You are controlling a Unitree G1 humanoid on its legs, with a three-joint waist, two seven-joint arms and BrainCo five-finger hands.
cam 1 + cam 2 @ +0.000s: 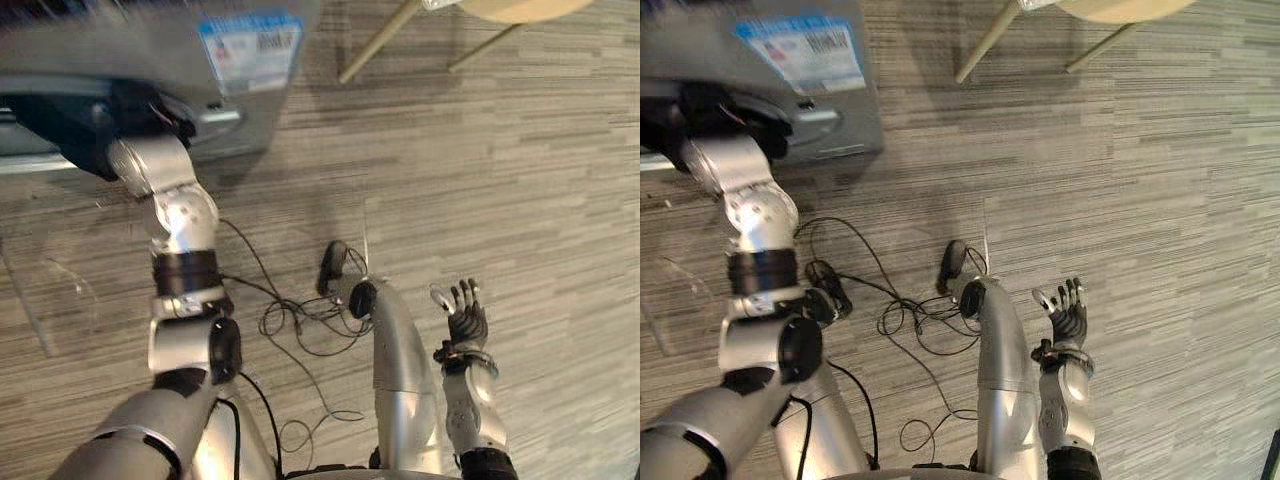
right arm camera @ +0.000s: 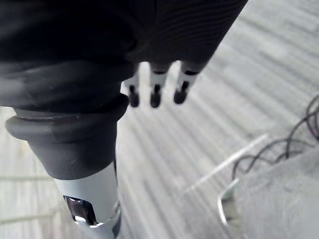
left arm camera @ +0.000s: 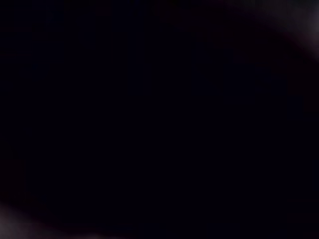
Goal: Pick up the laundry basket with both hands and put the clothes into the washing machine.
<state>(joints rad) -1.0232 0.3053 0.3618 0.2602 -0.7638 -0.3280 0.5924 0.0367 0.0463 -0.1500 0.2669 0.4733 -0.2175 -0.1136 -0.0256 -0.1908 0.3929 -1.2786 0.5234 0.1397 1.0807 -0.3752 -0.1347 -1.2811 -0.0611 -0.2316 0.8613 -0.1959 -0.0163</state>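
The grey washing machine (image 1: pixel 200 70) stands at the upper left, with a blue-and-white label on its face. My left arm (image 1: pixel 175 215) reaches up into its dark opening (image 1: pixel 60 130). The hand itself is hidden inside, and the left wrist view is dark. My right hand (image 1: pixel 467 322) hangs low on the right over the floor, well away from the machine. Its fingers (image 2: pixel 155 92) are straight and spread, with nothing in them.
Pale wooden legs (image 1: pixel 380 40) under a round pale seat (image 1: pixel 520 8) stand at the top right. The faint outline of a see-through sheet or container (image 1: pixel 45 295) lies on the striped grey floor at the left, below the machine.
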